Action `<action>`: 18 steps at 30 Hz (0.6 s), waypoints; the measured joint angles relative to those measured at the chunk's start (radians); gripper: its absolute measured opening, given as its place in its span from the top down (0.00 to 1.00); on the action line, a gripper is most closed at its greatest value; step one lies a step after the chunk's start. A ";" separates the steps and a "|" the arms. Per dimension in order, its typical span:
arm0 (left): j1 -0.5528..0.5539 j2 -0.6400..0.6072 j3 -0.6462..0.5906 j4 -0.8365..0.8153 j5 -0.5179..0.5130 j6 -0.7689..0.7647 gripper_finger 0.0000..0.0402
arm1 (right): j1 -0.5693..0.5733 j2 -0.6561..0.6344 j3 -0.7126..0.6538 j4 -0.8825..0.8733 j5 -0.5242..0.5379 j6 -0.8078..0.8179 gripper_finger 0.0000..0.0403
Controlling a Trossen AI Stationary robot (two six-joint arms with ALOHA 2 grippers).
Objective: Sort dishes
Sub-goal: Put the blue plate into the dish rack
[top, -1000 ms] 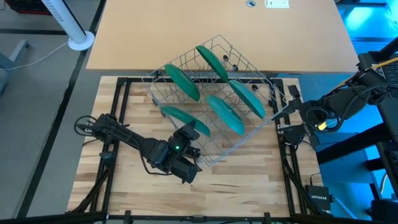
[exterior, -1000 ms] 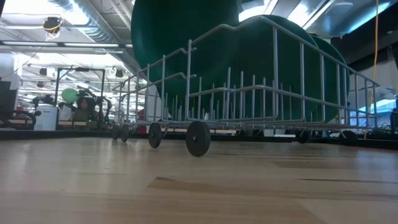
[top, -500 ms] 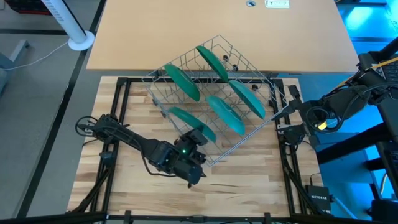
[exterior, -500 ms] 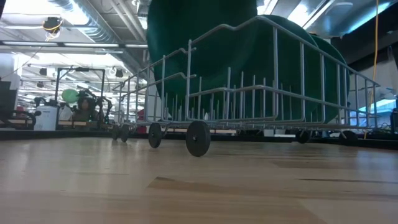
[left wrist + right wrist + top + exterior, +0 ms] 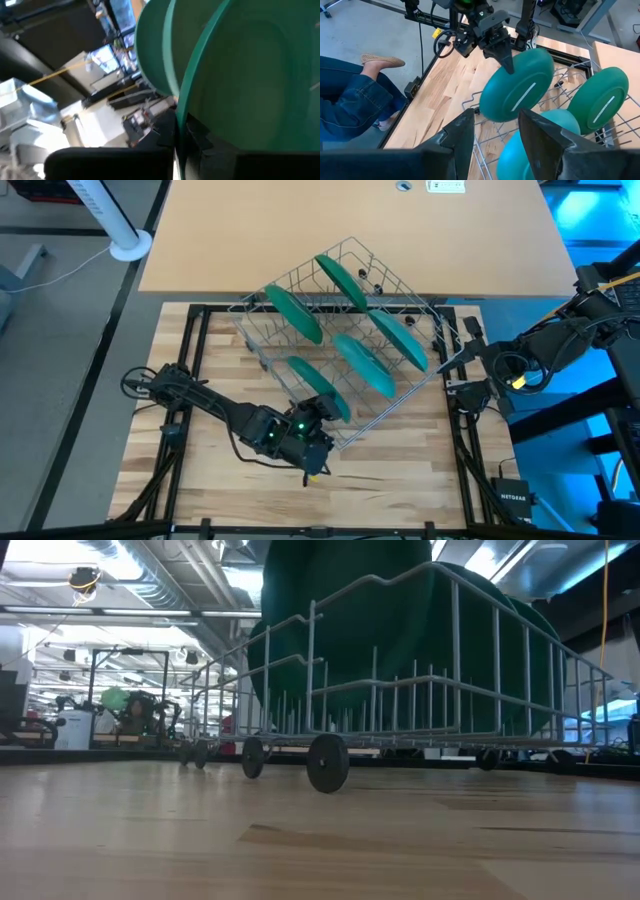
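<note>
Plate [image 5: 318, 388] stands on edge over the wire rack's [image 5: 415, 305] near corner, at about 7 o'clock from the rack's centre, with its rim pinched in my left gripper [image 5: 322, 412], whose fingers are clamped tight on it. Four more plates [image 5: 367, 364] stand slotted in the rack. My right gripper [image 5: 492, 132] waits at 3 o'clock off the table [image 5: 400, 470], fingers parted, holding nothing.
</note>
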State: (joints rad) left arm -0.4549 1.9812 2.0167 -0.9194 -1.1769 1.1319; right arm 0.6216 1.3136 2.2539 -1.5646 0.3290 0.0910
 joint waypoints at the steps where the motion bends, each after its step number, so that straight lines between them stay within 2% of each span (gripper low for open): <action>1: 0.000 0.000 0.000 0.002 0.021 -0.002 1.00 | 0.000 0.000 0.000 0.000 0.000 0.000 0.61; 9: 0.000 0.000 0.000 0.024 0.098 -0.008 0.99 | 0.000 0.000 0.000 -0.001 0.000 0.000 0.61; 14: 0.003 0.000 0.000 0.019 0.193 -0.053 0.92 | 0.000 0.000 0.000 -0.001 0.000 0.000 0.61; 18: 0.003 0.000 0.000 0.009 0.205 -0.141 0.88 | 0.000 0.000 0.000 -0.001 0.000 0.000 0.61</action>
State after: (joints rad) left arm -0.4515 1.9812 2.0167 -0.9103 -0.9718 0.9910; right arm 0.6216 1.3136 2.2539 -1.5658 0.3286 0.0912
